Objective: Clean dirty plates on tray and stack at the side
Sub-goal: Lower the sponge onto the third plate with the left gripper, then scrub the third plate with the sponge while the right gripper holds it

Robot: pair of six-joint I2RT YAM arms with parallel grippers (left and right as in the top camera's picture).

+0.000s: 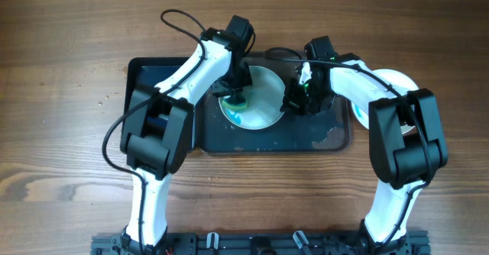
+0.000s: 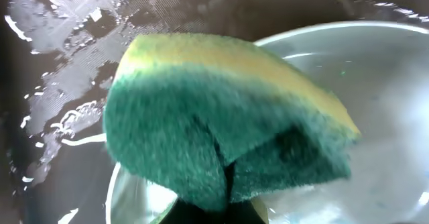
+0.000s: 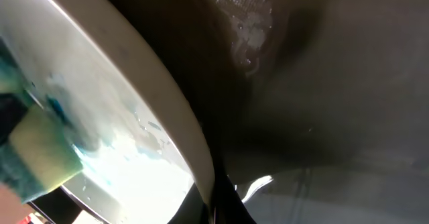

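Pinching a sponge (image 2: 221,137), left gripper (image 1: 235,94) holds it on the plate (image 1: 264,95); right gripper (image 1: 294,101) clamps the rim.

A white plate (image 3: 134,117) fills the left side, its rim curving from the top left down to the bottom middle; pale blue smears (image 3: 87,140) streak its wet face; a yellow and green sponge (image 3: 37,157) presses on it at lower left; right of the rim lies the dark tray (image 3: 348,103), with water glints near the top.
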